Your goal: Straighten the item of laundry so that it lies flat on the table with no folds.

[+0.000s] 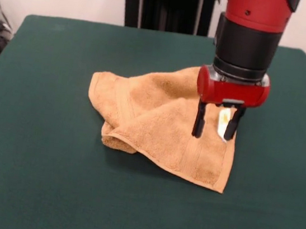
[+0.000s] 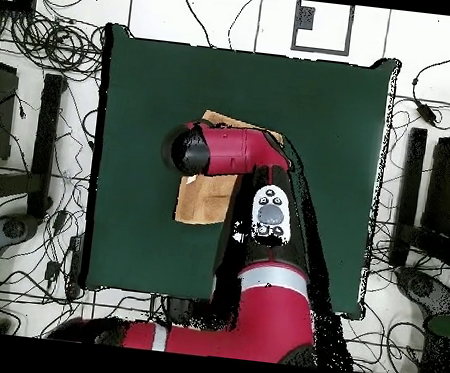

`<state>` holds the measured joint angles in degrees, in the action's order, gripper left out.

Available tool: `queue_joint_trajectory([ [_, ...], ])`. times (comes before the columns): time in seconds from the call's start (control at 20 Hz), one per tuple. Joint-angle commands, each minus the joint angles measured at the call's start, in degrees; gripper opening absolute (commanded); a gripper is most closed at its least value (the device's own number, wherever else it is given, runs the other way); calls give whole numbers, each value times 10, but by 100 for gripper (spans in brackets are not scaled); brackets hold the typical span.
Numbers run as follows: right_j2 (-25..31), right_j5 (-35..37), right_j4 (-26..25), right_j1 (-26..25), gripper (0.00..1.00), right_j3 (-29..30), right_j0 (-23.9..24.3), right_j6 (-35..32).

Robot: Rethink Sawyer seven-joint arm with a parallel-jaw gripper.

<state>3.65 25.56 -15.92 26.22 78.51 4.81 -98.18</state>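
Green table (image 1: 36,189) cloth fills the foreground — on it we count one towel (image 1: 157,126), tan-orange, rumpled near the table's middle. Its long axis runs from a folded-over hump at front-view left to a pointed corner at lower right. One gripper (image 1: 215,122) hangs over the towel's right part, fingers (image 1: 199,120) spread apart, straddling the white label (image 1: 223,122) — gripping nothing.
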Motion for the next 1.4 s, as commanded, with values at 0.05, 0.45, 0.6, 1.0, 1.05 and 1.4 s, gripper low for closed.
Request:
queue_joint_trajectory([
  [0.05,16,-35,14,-55,100,-26,-13,-94],
  [0.45,12,-61,11,-101,100,-63,-19,-93],
  [0.6,13,-70,10,-119,100,-77,-18,-90],
  [1.0,12,-90,9,-146,100,-99,-16,-90],
  [1.05,11,-92,9,-150,100,-102,-16,-91],
  [1.4,6,-93,7,-157,100,-112,-19,-94],
])
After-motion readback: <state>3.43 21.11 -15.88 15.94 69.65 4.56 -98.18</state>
